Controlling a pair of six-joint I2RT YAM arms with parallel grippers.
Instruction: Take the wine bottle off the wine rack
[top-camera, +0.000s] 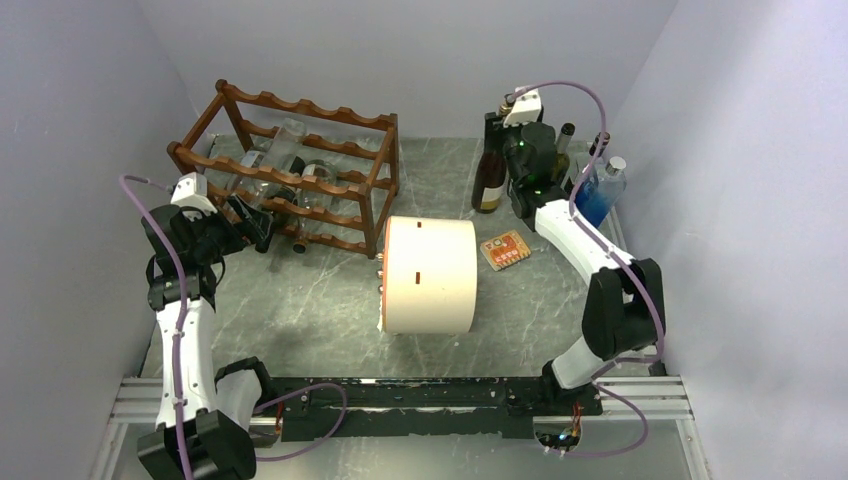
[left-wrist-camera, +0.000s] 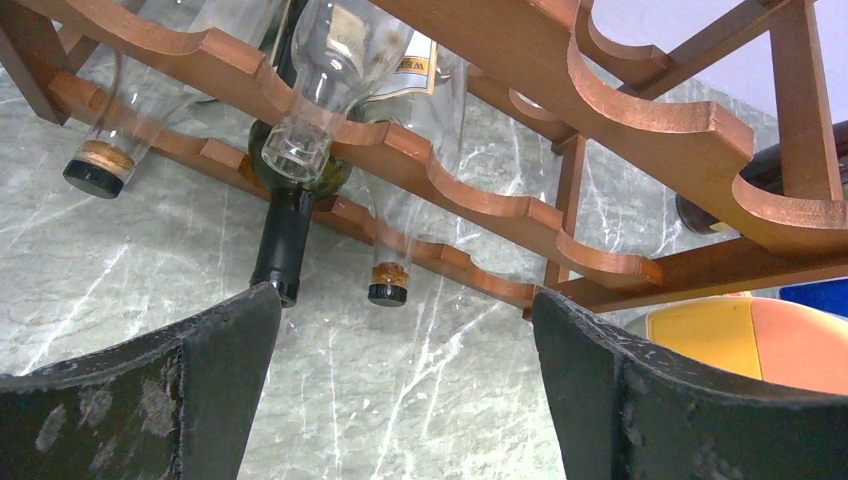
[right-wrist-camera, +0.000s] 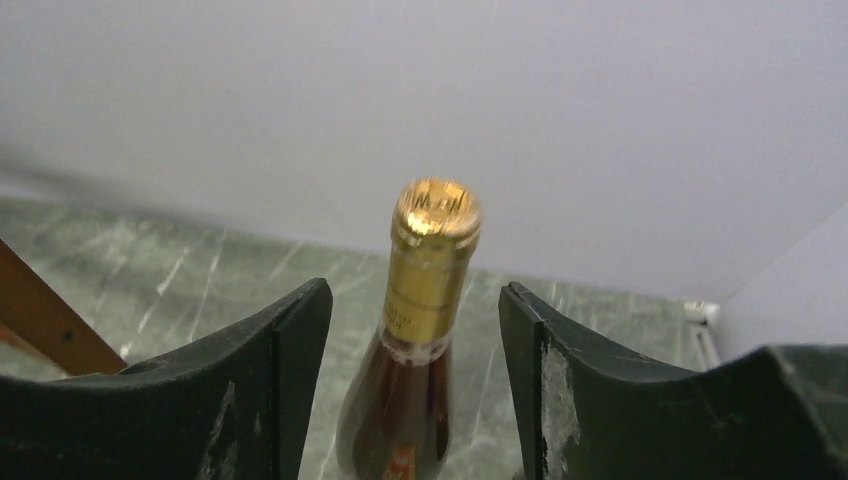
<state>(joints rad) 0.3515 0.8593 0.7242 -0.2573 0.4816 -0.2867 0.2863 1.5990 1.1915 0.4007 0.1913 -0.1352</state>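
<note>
Near centre of the grey-green marbled table top (top-camera: 330, 310), a wide cream cylinder (top-camera: 430, 275) lies on its side. Just to its right and slightly farther, a small flat orange patterned card (top-camera: 505, 250). Left side: the left gripper (left-wrist-camera: 405, 295) sits well above the table in front of the near face of the wine rack (top-camera: 305, 110), a reddish-brown wooden frame of scalloped rails on upright posts. Its fingers are spread wide with nothing between them. Necks point toward it from the rack: a dark green bottle with a black capsule (left-wrist-camera: 285, 245), and clear glass bottles (left-wrist-camera: 300, 150) lying in the scallops beside and above it. Far right: the right gripper (right-wrist-camera: 415, 292) straddles the neck of the wine bottle (right-wrist-camera: 430, 260), dark glass with a gold foil top. Its fingers (right-wrist-camera: 290, 370) are partly parted, a gap showing on each side of the neck, no contact. The bottle stands upright on the table near the far wall, off the rack and well apart from it to the right. Just right of it, a cluster of upright bottles, among them blue glass bottles (top-camera: 597, 200) in the far right corner.
</note>
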